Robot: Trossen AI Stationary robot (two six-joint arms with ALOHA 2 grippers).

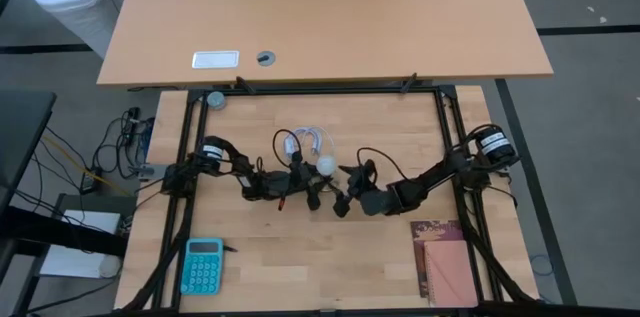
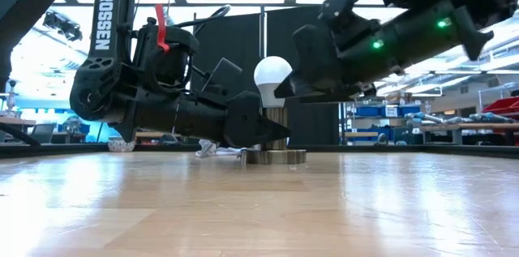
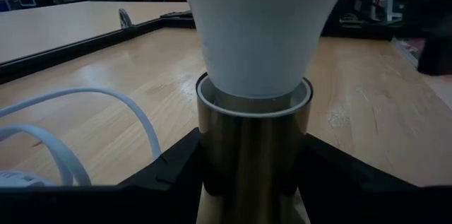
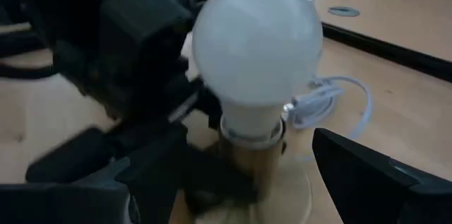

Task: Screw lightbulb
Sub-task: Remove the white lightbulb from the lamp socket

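Observation:
A white lightbulb (image 2: 272, 71) stands upright with its base in a brass socket (image 2: 276, 124), and the socket rests on its round flat foot (image 2: 276, 157) on the wooden table. My left gripper (image 2: 258, 127) comes in from the table's left, low and almost level, and is shut on the socket. My right gripper (image 4: 233, 203) hovers open on the bulb's right, a little above the table. Its fingers (image 4: 367, 174) stand short of the bulb (image 4: 258, 40) and touch nothing. My left gripper pinches the brass socket's upright tube (image 3: 251, 139) between its two fingers (image 3: 176, 171), just below the rim where the bulb (image 3: 258, 26) enters. The fingers come level from the table's left, one on each side of the tube. The socket stands upright on its foot.
A coiled white cable (image 1: 310, 140) lies just beyond the socket. A teal calculator (image 1: 203, 265) sits near the front left and a brown notebook (image 1: 447, 257) near the front right. Black frame rails (image 1: 320, 90) border the wooden work area, and a large desk (image 1: 330, 17) stands beyond it.

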